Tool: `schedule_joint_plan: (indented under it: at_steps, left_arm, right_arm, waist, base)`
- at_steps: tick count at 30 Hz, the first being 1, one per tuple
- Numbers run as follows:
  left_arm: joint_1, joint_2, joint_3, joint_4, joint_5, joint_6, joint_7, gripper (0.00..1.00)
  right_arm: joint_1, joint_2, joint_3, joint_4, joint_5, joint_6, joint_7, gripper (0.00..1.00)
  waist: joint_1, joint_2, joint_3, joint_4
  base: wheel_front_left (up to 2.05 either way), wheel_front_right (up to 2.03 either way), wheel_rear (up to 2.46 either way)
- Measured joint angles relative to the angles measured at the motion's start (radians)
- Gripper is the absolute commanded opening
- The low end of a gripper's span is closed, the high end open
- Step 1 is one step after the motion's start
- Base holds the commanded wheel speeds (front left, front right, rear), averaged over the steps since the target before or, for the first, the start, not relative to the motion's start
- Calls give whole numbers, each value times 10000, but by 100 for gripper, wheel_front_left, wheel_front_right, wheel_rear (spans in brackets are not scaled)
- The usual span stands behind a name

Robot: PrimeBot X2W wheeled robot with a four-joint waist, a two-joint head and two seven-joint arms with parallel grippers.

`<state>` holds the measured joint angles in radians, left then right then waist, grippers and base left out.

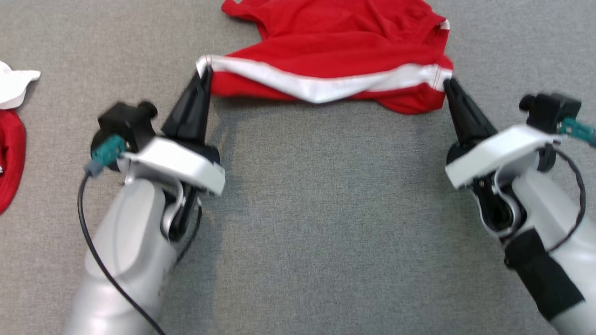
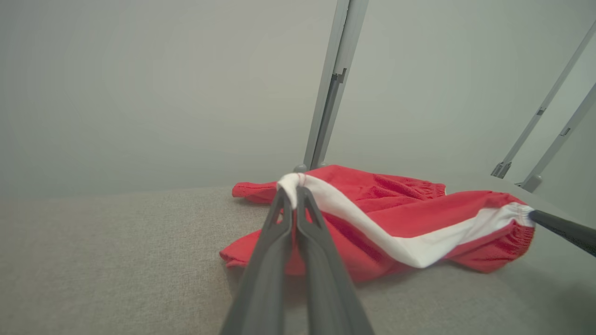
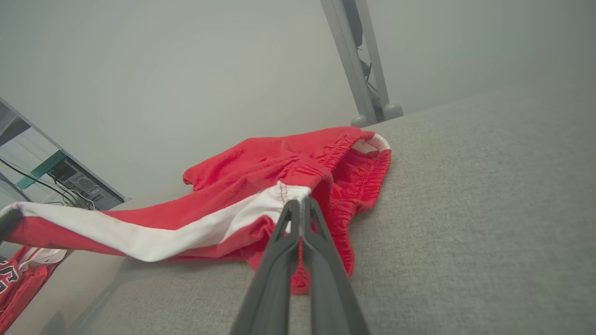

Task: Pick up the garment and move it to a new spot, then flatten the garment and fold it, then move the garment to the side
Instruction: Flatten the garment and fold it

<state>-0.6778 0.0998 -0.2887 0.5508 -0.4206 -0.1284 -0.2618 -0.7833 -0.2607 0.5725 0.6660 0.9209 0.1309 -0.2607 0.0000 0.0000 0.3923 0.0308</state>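
Observation:
The garment is a pair of red shorts with a white side stripe, lying at the far middle of the grey cloth surface. Its near edge is lifted and stretched between my two grippers. My left gripper is shut on the left end of the white stripe, seen close up in the left wrist view as garment pinched at the gripper. My right gripper is shut on the right end near the waistband; the right wrist view shows the gripper pinching the garment.
Another red and white garment lies at the left edge of the surface, also visible as red cloth low left in the right wrist view. Grey frame posts rise behind the surface. Bare grey cloth stretches between my arms.

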Motion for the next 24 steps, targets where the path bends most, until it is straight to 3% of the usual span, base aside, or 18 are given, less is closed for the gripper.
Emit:
schedule_joint_plan:
  at_steps: [9,17,24]
  left_arm:
    - [3311,437,36,-2324,132,12,0,0]
    - [6100,997,6,-5204,69,807,1120,0]
    - [8014,1331,-73,-7827,-4,1626,2433,0]
  right_arm:
    - [3375,-627,-481,-2592,-608,0,-10,0]
    - [5956,-1099,-1354,-4458,-1133,0,556,0]
    - [8272,-907,-2882,-6381,-1973,0,1937,0]
  waist:
    - [-1,0,-918,-197]
    - [0,0,-1924,-377]
    - [-1,0,-2372,-275]
  base:
    - [0,0,0]
    - [0,0,0]
    - [0,0,0]
